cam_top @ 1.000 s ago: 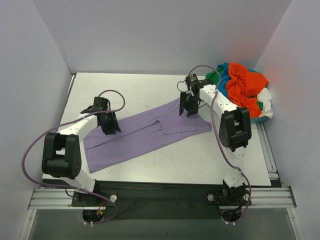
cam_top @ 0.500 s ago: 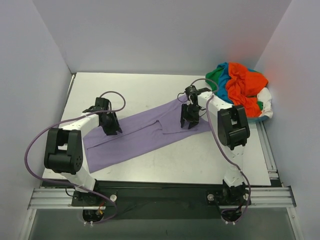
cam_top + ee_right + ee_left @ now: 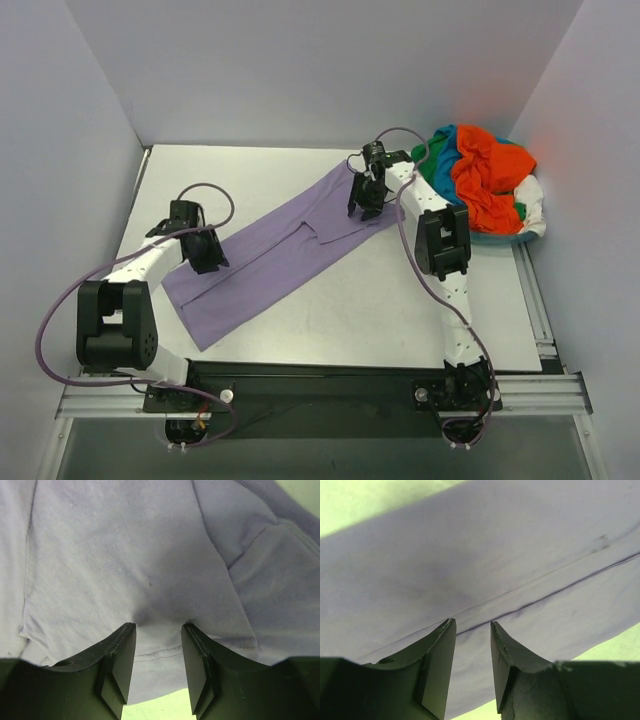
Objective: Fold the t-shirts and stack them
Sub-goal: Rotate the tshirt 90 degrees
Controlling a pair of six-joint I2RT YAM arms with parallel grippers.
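Note:
A lavender t-shirt (image 3: pixel 270 260), folded into a long strip, lies slanted across the table from near left to far right. My left gripper (image 3: pixel 205 255) is just above its left part, jaws apart, with cloth and a seam (image 3: pixel 530 555) under the fingertips (image 3: pixel 447 630). My right gripper (image 3: pixel 362 200) is down on the far right end, jaws apart. Its fingertips (image 3: pixel 129 632) press on the cloth by the hem (image 3: pixel 160 652), which puckers at the tips. In the wrist views both grippers (image 3: pixel 472 625) (image 3: pixel 159 626) show a plain gap. The other t-shirts (image 3: pixel 485 180), orange-red, green, teal-blue and white, lie in a heap at the back right.
White walls close in the table (image 3: pixel 400 310) on the left, back and right. The heap fills the back right corner, close to the right arm's elbow (image 3: pixel 440 240). A metal rail (image 3: pixel 320 390) runs along the near edge.
The lavender shirt has swung into a steeper slant: the right gripper took its right end farther back, and the left gripper moved left above the other end. Both jaws kept their spacing.

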